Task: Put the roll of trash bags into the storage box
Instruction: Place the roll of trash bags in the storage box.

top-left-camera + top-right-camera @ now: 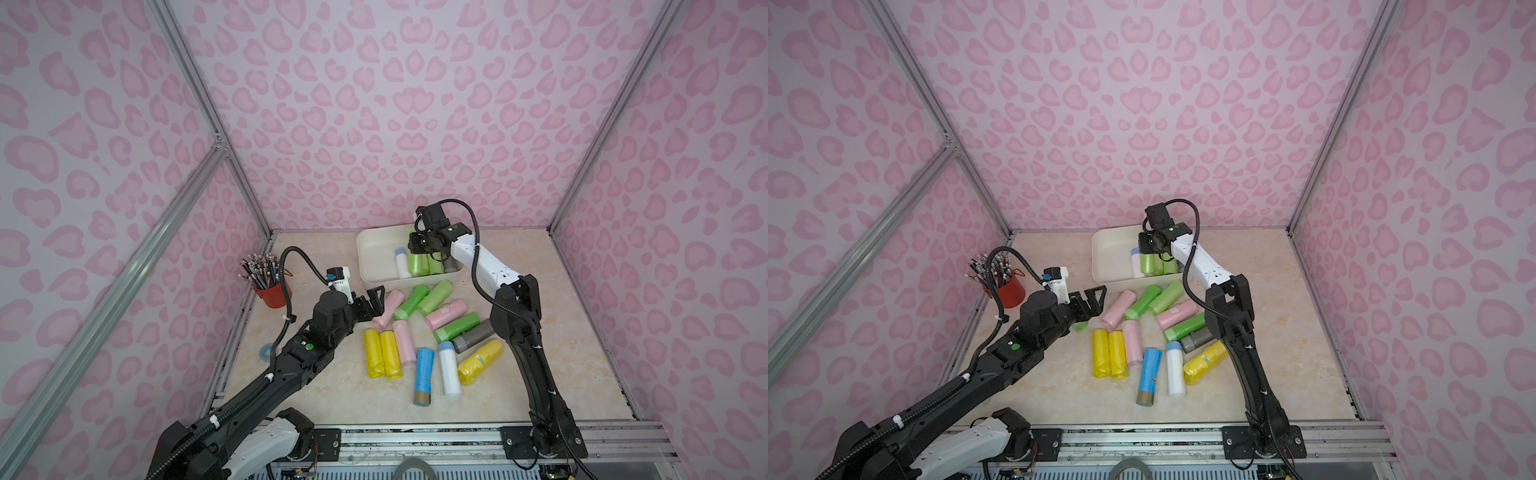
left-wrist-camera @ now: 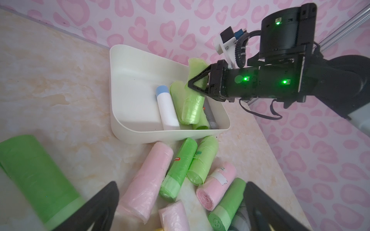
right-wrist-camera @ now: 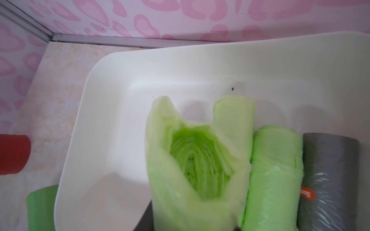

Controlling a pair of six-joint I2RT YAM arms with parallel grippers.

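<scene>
The storage box (image 1: 365, 253) (image 1: 1100, 259) is a cream-white tub at the back of the table. My right gripper (image 1: 419, 246) (image 1: 1149, 245) (image 2: 197, 86) hangs over its right part, shut on a light green roll of trash bags (image 2: 192, 108) (image 3: 197, 160) that tilts down onto other rolls inside. A white roll with a blue cap (image 1: 402, 266), green rolls (image 3: 274, 170) and a grey roll (image 3: 330, 180) lie in the box. My left gripper (image 1: 374, 302) (image 1: 1094, 301) (image 2: 181, 186) stands open and empty over the left edge of the loose pile.
Several loose rolls lie in front of the box: pink (image 1: 388, 309), green (image 1: 457, 327), yellow (image 1: 382, 353), blue (image 1: 424, 374), white (image 1: 449, 368), grey (image 1: 476, 336). A green roll (image 2: 36, 176) lies beside my left gripper. A red pencil cup (image 1: 272, 293) stands at the left wall.
</scene>
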